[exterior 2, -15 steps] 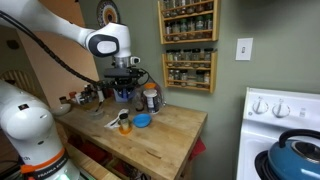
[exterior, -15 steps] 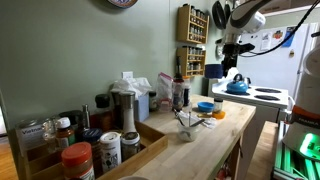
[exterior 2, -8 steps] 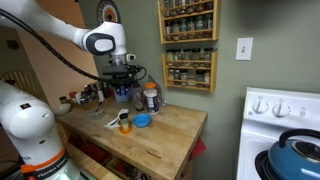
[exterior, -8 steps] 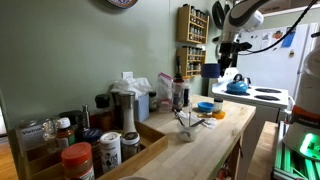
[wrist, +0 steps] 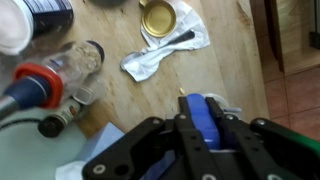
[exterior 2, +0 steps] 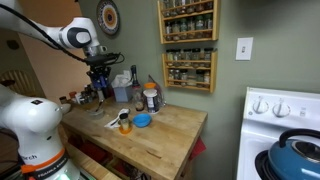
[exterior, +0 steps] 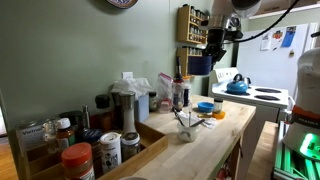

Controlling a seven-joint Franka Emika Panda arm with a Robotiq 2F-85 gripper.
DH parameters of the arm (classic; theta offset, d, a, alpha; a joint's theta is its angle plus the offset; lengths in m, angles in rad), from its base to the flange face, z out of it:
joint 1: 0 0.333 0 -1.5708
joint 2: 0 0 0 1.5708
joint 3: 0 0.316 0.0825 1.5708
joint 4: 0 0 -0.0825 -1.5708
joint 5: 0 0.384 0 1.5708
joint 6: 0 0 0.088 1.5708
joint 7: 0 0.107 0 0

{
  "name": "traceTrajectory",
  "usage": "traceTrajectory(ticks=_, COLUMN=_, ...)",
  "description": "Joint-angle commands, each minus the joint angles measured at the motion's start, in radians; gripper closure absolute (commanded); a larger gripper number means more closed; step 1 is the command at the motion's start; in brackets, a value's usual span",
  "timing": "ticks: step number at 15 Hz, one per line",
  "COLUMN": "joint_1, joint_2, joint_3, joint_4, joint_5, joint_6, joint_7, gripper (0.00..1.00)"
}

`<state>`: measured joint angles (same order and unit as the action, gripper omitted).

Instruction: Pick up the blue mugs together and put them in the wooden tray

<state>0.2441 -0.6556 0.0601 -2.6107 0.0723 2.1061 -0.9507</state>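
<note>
My gripper (exterior: 212, 42) is shut on the blue mugs (exterior: 200, 64), which hang as one dark blue cylinder well above the wooden counter. It also shows in an exterior view (exterior 2: 100, 68) with the mugs (exterior 2: 101, 84) under it. In the wrist view the fingers (wrist: 203, 106) clamp the blue mugs (wrist: 204, 122) over the countertop. The wooden tray (exterior: 152, 134) lies along the wall at the near end of the counter and holds several spice jars.
A blue kettle (exterior: 237, 86) sits on the stove. A light-blue dish (exterior: 205, 106) and a white cloth with a yellow lid (wrist: 165, 45) lie on the counter. A wall spice rack (exterior 2: 188, 45) hangs above. Jars and bottles (wrist: 60, 70) stand near the wall.
My gripper has carried the blue mugs up and along the counter, leftward in both exterior views, away from the stove end.
</note>
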Motion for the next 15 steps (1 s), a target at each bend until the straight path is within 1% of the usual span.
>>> traceTrajectory(ticks=1, joint_1=0.054, joint_2=0.020, joint_3=0.001, joint_4=0.013, joint_5=-0.012, joint_6=-0.001, joint_7=0.009, gripper=0.79)
traceTrajectory(ticks=3, joint_1=0.095, joint_2=0.057, joint_3=0.030, joint_4=0.026, joint_5=-0.009, joint_6=0.004, joint_7=0.006, gripper=0.79)
traceTrajectory(ticks=7, joint_1=0.095, joint_2=0.083, joint_3=0.030, joint_4=0.036, joint_5=-0.007, joint_6=0.009, joint_7=-0.004, gripper=0.79)
traceTrajectory(ticks=8, joint_1=0.095, joint_2=0.083, joint_3=0.029, joint_4=0.037, joint_5=-0.007, joint_6=0.009, joint_7=-0.005, gripper=0.95)
traceTrajectory(ticks=9, joint_1=0.105, joint_2=0.108, joint_3=0.042, joint_4=0.034, joint_5=0.000, joint_6=0.059, joint_7=0.001, gripper=0.95)
traceTrajectory(ticks=11, joint_1=0.148, joint_2=0.174, joint_3=0.072, joint_4=0.051, joint_5=0.026, joint_6=0.166, joint_7=-0.005, gripper=0.95)
traceTrajectory(ticks=13, joint_1=0.191, joint_2=0.258, joint_3=0.112, joint_4=0.078, joint_5=0.016, joint_6=0.280, joint_7=-0.009, gripper=0.95)
traceTrajectory(ticks=15, joint_1=0.249, joint_2=0.360, joint_3=0.134, joint_4=0.106, joint_5=0.042, joint_6=0.377, joint_7=-0.045, gripper=0.95)
